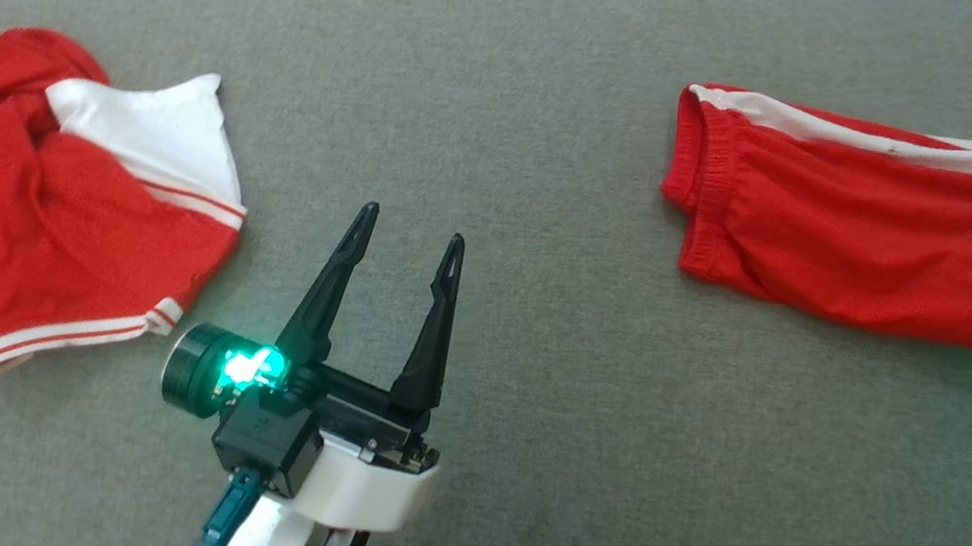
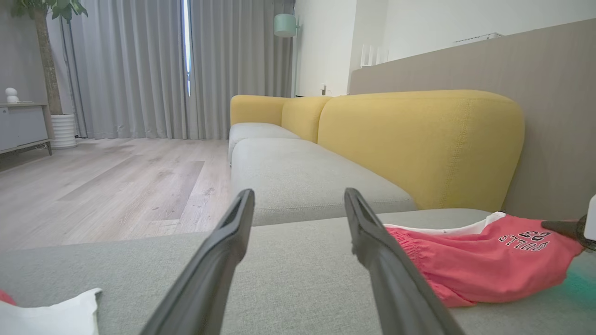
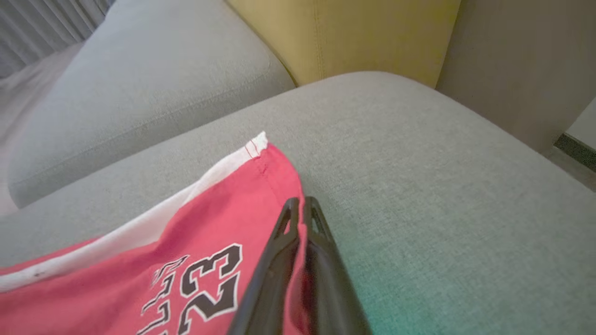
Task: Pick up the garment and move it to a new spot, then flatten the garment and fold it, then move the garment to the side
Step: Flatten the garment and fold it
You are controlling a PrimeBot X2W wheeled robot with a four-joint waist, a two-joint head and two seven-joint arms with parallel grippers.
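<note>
Red shorts [image 1: 861, 236] with a white side stripe and "BULLS 23" lettering lie spread on the grey cushion at the right of the head view; they also show as the shorts [image 2: 489, 260] in the left wrist view. My right gripper [image 3: 301, 204] is shut on the hem edge of the shorts [image 3: 200, 251], the fabric pinched between its two fingers. My left gripper [image 1: 409, 240] hovers open over bare cushion in the middle, holding nothing, and appears as the left gripper [image 2: 298, 197] in its own view.
A second red and white garment [image 1: 59, 202] lies crumpled at the left. The grey cushion [image 1: 564, 88] stretches all around. A yellow sofa backrest [image 2: 419, 139] rises behind, with wooden floor [image 2: 102, 186] beyond the cushion edge.
</note>
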